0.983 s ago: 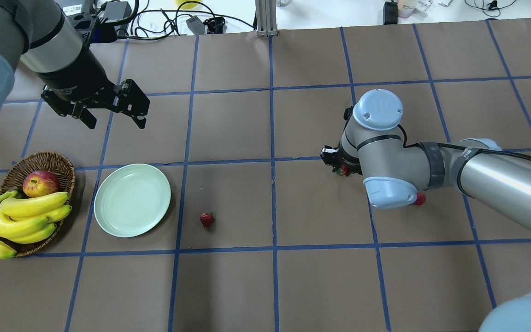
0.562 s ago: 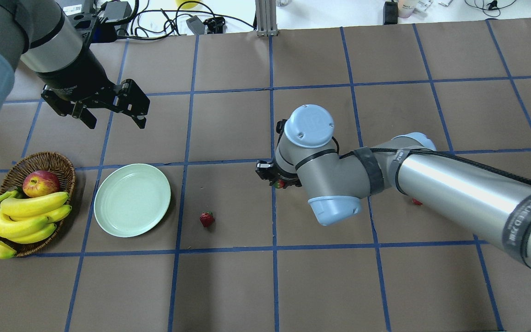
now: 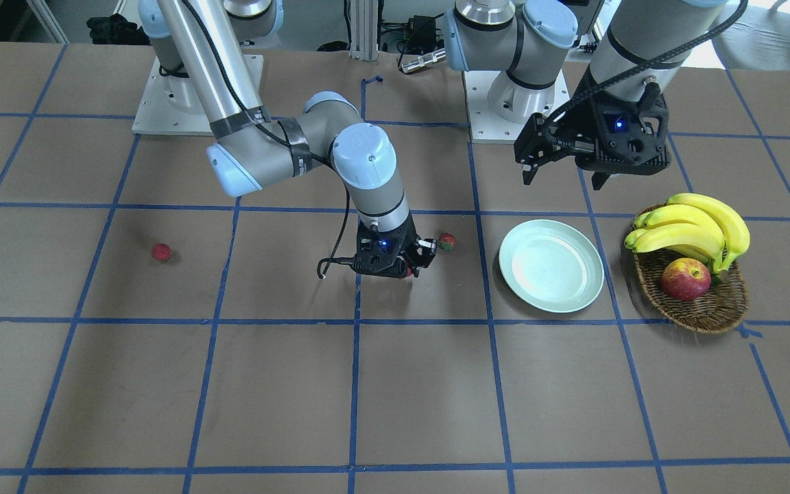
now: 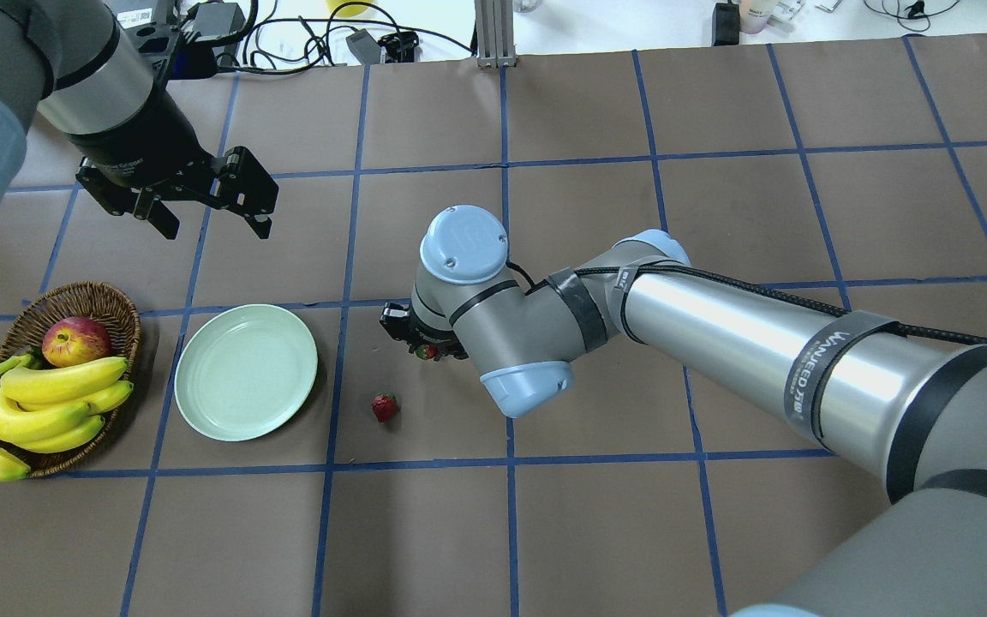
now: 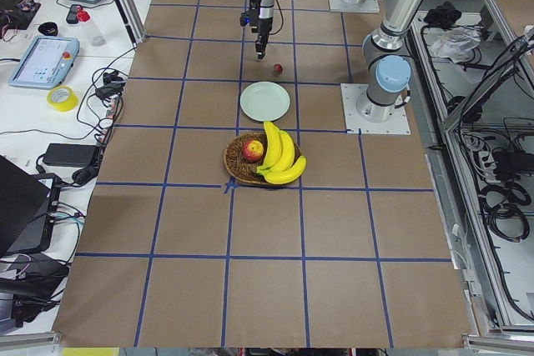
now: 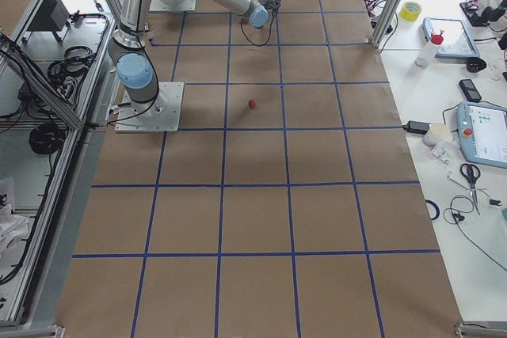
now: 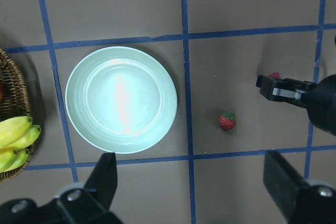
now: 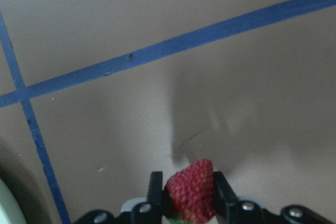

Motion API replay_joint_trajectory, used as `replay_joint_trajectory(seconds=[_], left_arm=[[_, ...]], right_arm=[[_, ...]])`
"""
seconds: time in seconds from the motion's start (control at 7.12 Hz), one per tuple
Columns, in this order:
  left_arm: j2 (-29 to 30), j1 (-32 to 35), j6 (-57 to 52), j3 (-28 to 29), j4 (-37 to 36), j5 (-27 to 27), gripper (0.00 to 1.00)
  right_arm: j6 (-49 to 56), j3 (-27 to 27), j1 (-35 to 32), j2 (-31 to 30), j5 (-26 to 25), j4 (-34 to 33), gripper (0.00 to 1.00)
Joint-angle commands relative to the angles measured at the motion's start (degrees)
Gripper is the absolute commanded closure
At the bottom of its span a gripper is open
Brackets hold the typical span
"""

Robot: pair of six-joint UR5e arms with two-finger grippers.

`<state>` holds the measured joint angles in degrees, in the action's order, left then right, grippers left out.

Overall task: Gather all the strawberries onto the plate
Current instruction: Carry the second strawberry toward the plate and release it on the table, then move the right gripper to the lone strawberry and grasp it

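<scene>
My right gripper (image 4: pixel 421 346) is shut on a strawberry (image 8: pixel 193 192) and holds it just above the table, right of the plate (image 4: pixel 246 371). The pale green plate is bare. A second strawberry (image 4: pixel 385 407) lies on the table between the plate and my right gripper, and also shows in the left wrist view (image 7: pixel 227 121). A third strawberry (image 3: pixel 160 252) lies far off on my right side; my right arm hides it in the overhead view. My left gripper (image 4: pixel 215 218) is open and empty, hovering high beyond the plate.
A brown wicker basket (image 4: pixel 108 296) with bananas (image 4: pixel 48 403) and a red-yellow apple (image 4: pixel 75 340) stands left of the plate. My long right arm (image 4: pixel 742 343) stretches across the table's middle. Blue tape lines grid the brown table.
My right arm has swept leftward across the table with the strawberry in its gripper, ending close to the plate. My left arm has not moved.
</scene>
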<state>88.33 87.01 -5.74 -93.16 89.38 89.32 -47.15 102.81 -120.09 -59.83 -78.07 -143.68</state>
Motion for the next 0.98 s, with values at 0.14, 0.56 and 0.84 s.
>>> replay_joint_trajectory(seconds=[0.14,0.56,0.84], left_arm=[[0.00,0.09,0.03,0.00,0.00,-0.38,0.00],[0.00,0.00,0.03,0.00,0.00,-0.38,0.00],[0.09,0.00,0.03,0.00,0.00,-0.38,0.00]], right_arm=[[-1.72,-0.60,-0.24,-0.81,-0.93,3.99,0.00],[2.49,-0.33,8.06,-11.41,-7.62,22.66,0.00],[11.76,1.76,15.90,-15.39,-11.54,26.16,0.00]])
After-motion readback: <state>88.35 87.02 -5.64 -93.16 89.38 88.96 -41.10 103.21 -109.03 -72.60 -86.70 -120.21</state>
